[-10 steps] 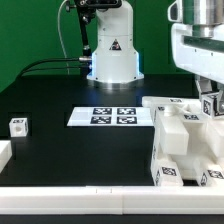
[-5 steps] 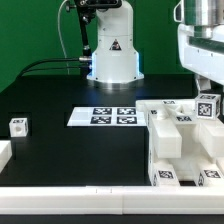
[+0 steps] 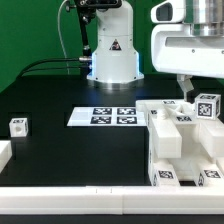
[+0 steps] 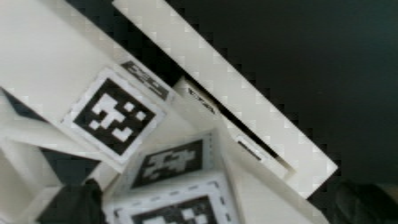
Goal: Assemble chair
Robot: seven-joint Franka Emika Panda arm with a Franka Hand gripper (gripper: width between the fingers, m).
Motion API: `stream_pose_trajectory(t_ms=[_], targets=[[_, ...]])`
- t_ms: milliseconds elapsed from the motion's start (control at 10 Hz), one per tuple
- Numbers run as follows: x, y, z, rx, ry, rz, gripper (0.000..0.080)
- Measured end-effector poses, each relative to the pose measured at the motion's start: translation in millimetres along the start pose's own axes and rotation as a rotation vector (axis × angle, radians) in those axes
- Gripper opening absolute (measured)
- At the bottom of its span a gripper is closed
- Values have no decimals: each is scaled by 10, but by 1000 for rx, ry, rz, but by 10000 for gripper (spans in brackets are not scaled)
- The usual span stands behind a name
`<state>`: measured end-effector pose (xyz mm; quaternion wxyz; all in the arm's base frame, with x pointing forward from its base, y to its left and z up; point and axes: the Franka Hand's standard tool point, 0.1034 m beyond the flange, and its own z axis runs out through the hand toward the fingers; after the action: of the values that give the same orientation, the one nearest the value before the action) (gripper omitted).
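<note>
White plastic chair kit point(image 3: 178, 140), a cluster of flat slabs and blocky pieces with black-and-white square tags, sitting on the black table point(image 3: 60, 150) at the exterior view's right, close to the near white rail. Perched on its far upper edge, a small white tagged cube point(image 3: 207, 105), shown close up in the wrist view point(image 4: 160, 190) beside a long flat white slab point(image 4: 231, 90).

Just above and around that cube, the white two-finger gripper point(image 3: 200, 90): fingers spread wide, one dark fingertip point(image 3: 186, 92) just beside the cube, gripping nothing, to judge by both views. Contact between pad and cube: impossible to tell.

Elsewhere, a thin flat white marker board point(image 3: 112, 116) mid-table, well apart from a lone small white tagged block point(image 3: 17, 126) at the exterior view's left.

Risks, judged from here:
- Cube perhaps only resting rather than seated, so liable to tip or slide off if clipped by a fingertip during a lift or a sideways move.
- Same contact likely to nudge the stacked pieces out of line and spoil later fits.
- Lone block far across the table, calling for a long reach, and likely to be pushed rather than grasped on a poor approach.
</note>
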<state>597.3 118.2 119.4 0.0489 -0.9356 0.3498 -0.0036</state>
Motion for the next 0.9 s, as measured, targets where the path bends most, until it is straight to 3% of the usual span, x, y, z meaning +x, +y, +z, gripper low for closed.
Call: stream_pose_trajectory(t_ms=[100,300,400,600,700,800,900], targets=[[12,15,8,-10,4,-105,649],[17,62,54,-54,23,-302,649],[10,56,55,-52,22,-287,649],[8,55,56,-50,23,-244,389],[3,51,58,-47,23,-163,389],[-4,44,59,-40,20,-58,277],[10,49,63,-25,25,28,277]])
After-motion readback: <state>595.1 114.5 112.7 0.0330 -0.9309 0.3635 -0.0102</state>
